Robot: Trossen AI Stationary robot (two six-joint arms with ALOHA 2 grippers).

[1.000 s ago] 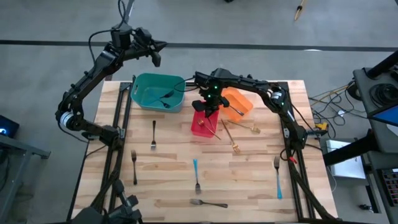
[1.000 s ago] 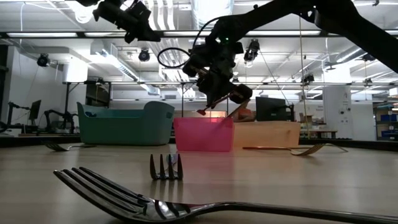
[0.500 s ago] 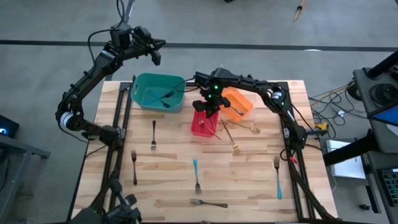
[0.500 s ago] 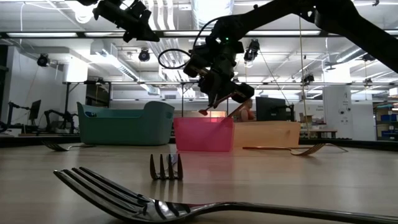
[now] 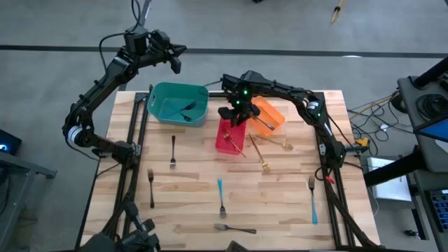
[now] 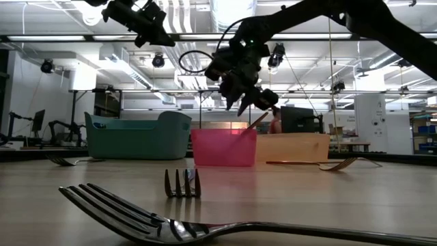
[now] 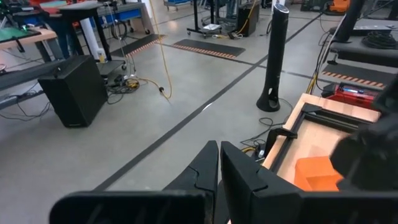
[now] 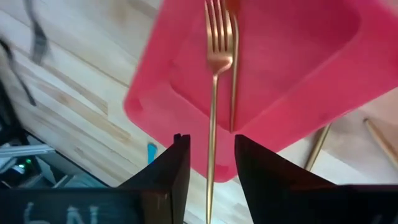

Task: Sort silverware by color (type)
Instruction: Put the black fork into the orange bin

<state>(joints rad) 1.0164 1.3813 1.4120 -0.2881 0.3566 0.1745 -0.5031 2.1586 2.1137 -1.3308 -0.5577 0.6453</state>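
The right gripper [image 5: 234, 117] hovers over the red bin [image 5: 231, 136] at the table's middle, fingers parted, a gold fork [image 8: 214, 93] below them, prongs inside the bin. The left gripper [image 5: 176, 59], fingers closed and empty, waits beyond the far edge, above the teal bin [image 5: 178, 103].

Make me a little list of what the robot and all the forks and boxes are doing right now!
right gripper: above the red bin, fingers apart
gold fork: below those fingers, tines inside the red bin, handle sticking out past the rim
left gripper: up beyond the table's far edge, fingers shut, holding nothing
teal bin: dark forks inside
orange bin: next to the red bin
table: more forks lying loose on it
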